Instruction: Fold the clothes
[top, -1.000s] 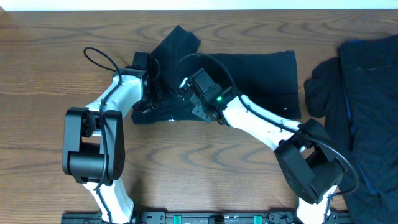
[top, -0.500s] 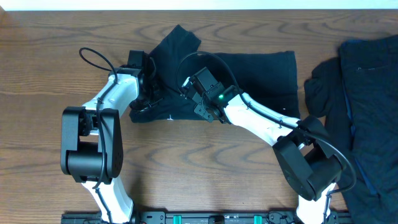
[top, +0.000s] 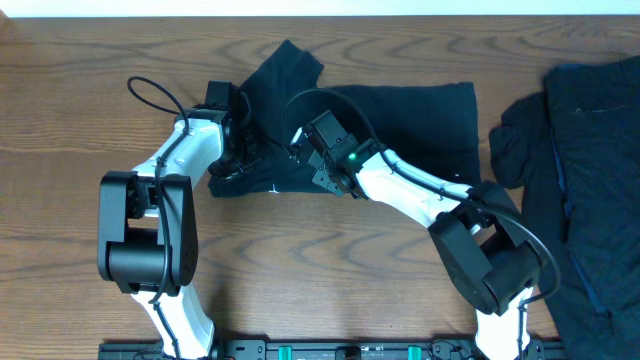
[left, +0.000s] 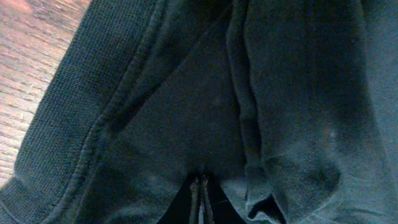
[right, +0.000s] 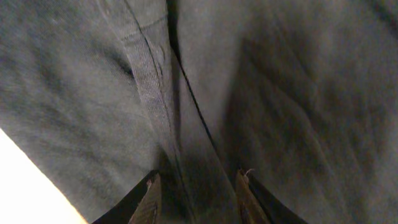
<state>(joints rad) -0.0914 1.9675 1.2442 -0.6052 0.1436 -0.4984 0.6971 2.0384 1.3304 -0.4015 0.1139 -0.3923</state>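
A dark navy garment of the clothes lies spread across the table's middle, its left part bunched and lifted between both arms. A tiny white tag shows on its lower edge. My left gripper is at the bunched left end. In the left wrist view its fingertips are pressed together, with fabric drawn taut up to them. My right gripper sits just right of it. In the right wrist view a thick fold with a ribbed seam runs between its fingers, which are partly open.
A heap of more dark clothes covers the right end of the wooden table, reaching the right edge. The left arm's black cable loops over the table on the left. Both arm bases stand at the front edge.
The left arm has shifted slightly up and to the left, dragging the garment's lower left edge with it. The right arm's elbow has moved a little left.
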